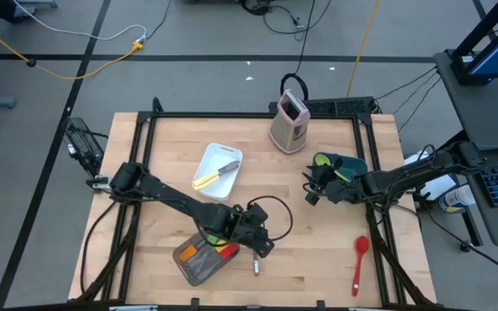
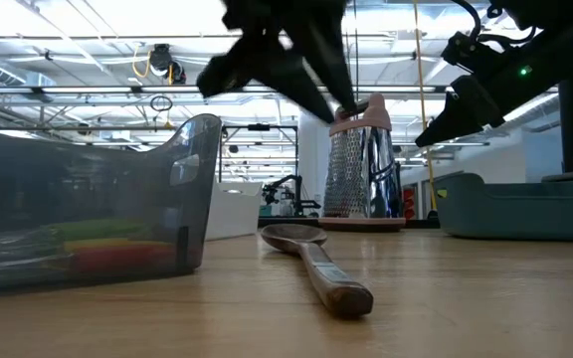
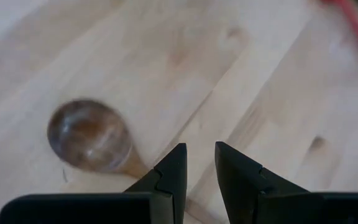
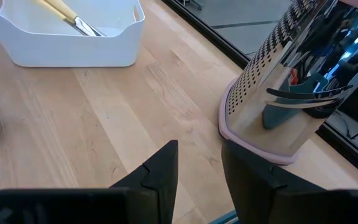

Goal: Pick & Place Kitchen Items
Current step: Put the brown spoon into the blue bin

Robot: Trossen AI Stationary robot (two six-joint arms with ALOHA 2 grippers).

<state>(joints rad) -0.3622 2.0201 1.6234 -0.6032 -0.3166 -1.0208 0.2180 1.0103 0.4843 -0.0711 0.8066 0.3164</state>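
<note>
A brown wooden spoon (image 2: 311, 261) lies flat on the table, bowl up (image 3: 89, 134). My left gripper (image 3: 201, 165) hangs above it (image 2: 306, 89), pointing steeply down. Its fingers stand a little apart with nothing between them. In the high view this gripper (image 1: 262, 242) covers most of the spoon, and only the handle's end (image 1: 256, 266) shows. My right gripper (image 1: 309, 188) waits open near the teal bin, clear of the table (image 4: 199, 162). A red spoon (image 1: 360, 259) lies near the front right. A yellow-handled knife (image 1: 214, 175) rests in the white tray.
A grey pan (image 1: 184, 263) holding orange, red and green utensils sits just left of the left gripper. The white tray (image 1: 206, 160) is at centre left. The upright grater (image 1: 289, 121) stands at the back. The teal bin (image 1: 348, 164) holds a green utensil.
</note>
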